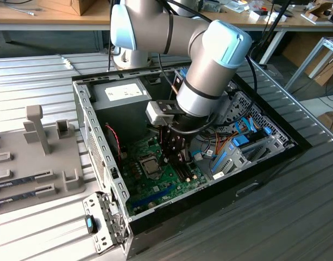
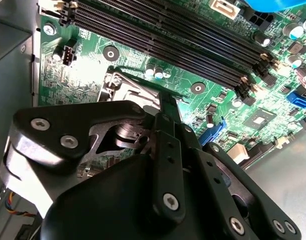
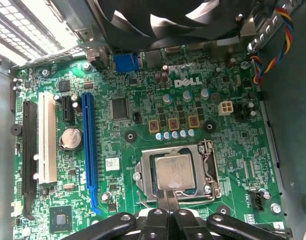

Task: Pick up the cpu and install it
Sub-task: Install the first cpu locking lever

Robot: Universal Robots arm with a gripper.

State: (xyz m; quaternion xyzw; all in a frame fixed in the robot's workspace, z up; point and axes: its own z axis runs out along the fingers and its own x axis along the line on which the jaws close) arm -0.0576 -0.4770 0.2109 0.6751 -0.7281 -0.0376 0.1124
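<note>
Corrugated metal sheeting forms the table (image 1: 41,76) under an open PC case (image 1: 87,125) lying on its side, so the motherboard (image 3: 143,95) faces up and the arm can reach straight down into it. Beside the case sits a grey fixture tray (image 1: 25,163) with posts and slots, well away from the end effector (image 1: 176,155).

That end effector hangs low inside the case, just over the board. In the first wrist view its two fingertips (image 3: 168,196) are pressed together with no gap between them, clenched on nothing, and they reach onto the near edge of the socket (image 3: 175,172). The cpu (image 3: 174,171) lies directly ahead of the tips, flat inside the socket frame, its silvery top up and square to the frame (which reads as seated, not merely dropped in). The closed tips appear to be touching or nearly touching the chip's near edge, a narrow point suited to nudging or pressing; whether they bear on the chip or on the socket's wire lever I cannot tell.

Beyond the socket from the end effector sits the case fan (image 3: 153,20), and the memory slots (image 2: 167,30) run off to one side, empty.
</note>
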